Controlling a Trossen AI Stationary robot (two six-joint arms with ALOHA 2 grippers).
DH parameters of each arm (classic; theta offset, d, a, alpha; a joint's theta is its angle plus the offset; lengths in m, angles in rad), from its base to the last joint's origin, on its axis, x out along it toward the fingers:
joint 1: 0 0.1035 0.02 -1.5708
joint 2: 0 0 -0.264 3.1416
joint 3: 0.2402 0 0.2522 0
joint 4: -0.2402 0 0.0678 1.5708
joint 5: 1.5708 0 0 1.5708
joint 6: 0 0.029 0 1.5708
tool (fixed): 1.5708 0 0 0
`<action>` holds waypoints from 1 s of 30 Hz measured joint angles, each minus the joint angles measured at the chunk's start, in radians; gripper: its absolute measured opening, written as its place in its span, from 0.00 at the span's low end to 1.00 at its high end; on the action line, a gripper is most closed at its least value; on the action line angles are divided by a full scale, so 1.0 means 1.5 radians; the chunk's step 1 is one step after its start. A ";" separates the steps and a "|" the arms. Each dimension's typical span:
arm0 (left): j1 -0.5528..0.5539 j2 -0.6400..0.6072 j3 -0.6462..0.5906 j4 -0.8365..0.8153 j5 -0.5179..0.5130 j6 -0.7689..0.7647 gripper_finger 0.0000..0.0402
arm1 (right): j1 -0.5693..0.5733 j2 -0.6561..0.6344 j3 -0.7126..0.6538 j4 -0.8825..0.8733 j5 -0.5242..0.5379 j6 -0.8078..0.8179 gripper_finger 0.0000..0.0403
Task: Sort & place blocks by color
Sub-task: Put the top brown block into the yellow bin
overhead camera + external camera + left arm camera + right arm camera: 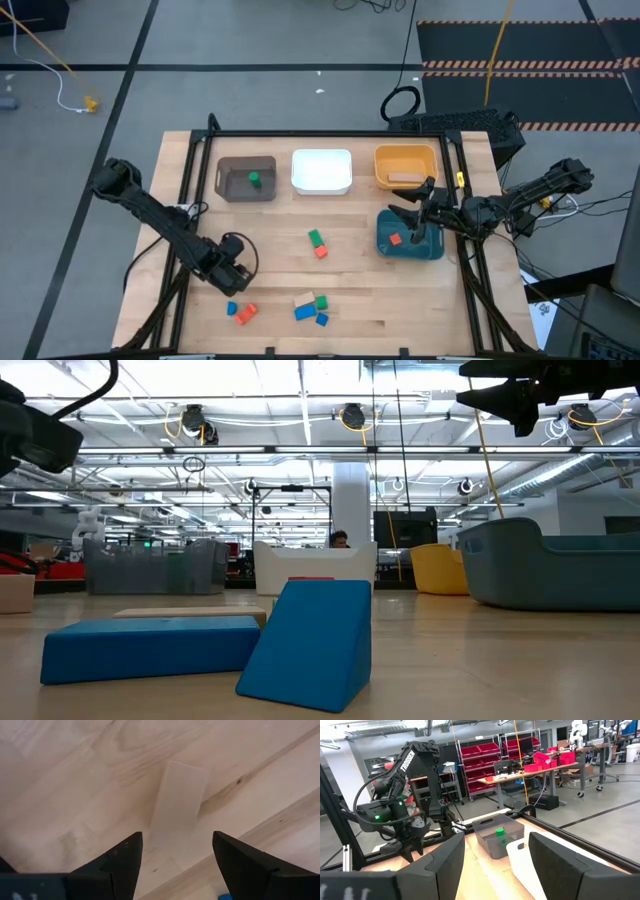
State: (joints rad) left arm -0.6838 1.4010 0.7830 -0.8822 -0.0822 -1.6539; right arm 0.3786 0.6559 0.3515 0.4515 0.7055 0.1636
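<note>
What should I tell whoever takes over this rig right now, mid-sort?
Left gripper: open, empty, low over a pale wooden block at the table's front left.
Right gripper: open, empty, above the teal bin.
Done: green block in the brown bin; pale wooden bar in the orange bin; red-orange block in the teal bin. White bin looks empty.
Left on the table: green block and red-orange block at centre; pale wooden block, blue block and red-orange block at front left; a front-centre cluster of pale, green and two blue blocks.
</note>
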 joint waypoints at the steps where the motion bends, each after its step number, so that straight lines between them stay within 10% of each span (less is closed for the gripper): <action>1: 0.000 0.000 -0.005 0.004 0.000 0.000 0.60 | 0.000 0.000 0.000 0.000 0.000 0.000 0.53; 30: 0.016 -0.001 -0.095 0.103 -0.046 0.072 0.34 | 0.000 0.000 0.000 0.000 0.000 0.000 0.53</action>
State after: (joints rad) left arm -0.6591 1.3998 0.6405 -0.7272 -0.1505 -1.5455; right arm 0.3786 0.6556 0.3515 0.4515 0.7055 0.1636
